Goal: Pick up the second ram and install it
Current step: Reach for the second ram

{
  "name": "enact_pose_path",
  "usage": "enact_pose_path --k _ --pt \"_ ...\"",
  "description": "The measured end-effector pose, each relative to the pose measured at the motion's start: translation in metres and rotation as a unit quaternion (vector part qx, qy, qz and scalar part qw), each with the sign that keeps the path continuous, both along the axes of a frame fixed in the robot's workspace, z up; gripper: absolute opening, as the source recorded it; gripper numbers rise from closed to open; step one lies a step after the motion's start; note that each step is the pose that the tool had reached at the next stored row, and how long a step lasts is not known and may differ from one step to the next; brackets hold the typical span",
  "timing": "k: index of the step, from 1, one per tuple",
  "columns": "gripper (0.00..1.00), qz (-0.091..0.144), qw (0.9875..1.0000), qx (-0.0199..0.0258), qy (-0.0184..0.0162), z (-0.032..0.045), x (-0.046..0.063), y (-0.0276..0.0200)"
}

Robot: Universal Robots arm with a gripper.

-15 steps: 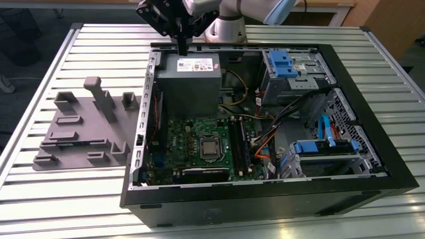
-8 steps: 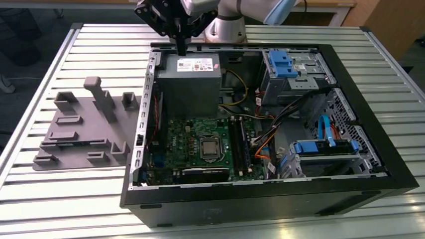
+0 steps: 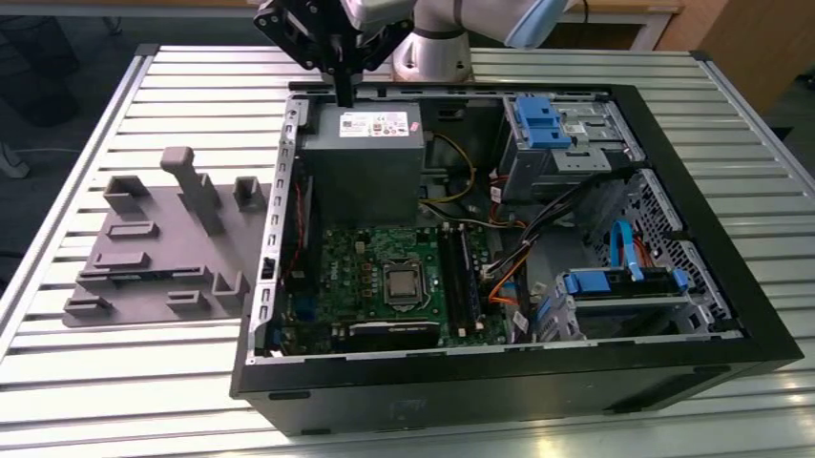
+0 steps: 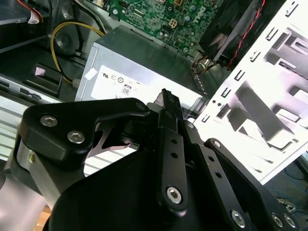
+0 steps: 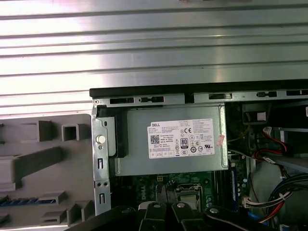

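My gripper (image 3: 345,99) hangs fingers-down over the back edge of the open computer case (image 3: 510,377), just above the grey power supply (image 3: 359,153). In both wrist views its black fingers (image 4: 168,144) stand pressed together, and I see nothing between them. The second ram is not something I can make out on the fixture or at the gripper. The green motherboard (image 3: 363,277) lies well in front of the gripper. Its long dark memory slots (image 3: 459,281) run beside the silver processor (image 3: 404,283).
A grey fixture plate (image 3: 153,258) with upright blocks lies on the slatted table at the exterior view's left of the case; one pocket (image 5: 19,201) shows a row of blue marks. Drive cages with blue clips (image 3: 548,124) and loose cables (image 3: 560,205) crowd the case's other side.
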State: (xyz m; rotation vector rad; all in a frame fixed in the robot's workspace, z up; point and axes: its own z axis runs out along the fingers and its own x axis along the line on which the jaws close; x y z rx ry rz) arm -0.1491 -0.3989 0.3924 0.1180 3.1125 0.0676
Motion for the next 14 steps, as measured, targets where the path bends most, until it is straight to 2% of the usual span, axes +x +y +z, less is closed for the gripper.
enact_pose_path --k 14 --pt "0.11 0.000 1.0000 0.0000 0.0000 -0.0004 -0.0060 0.0000"
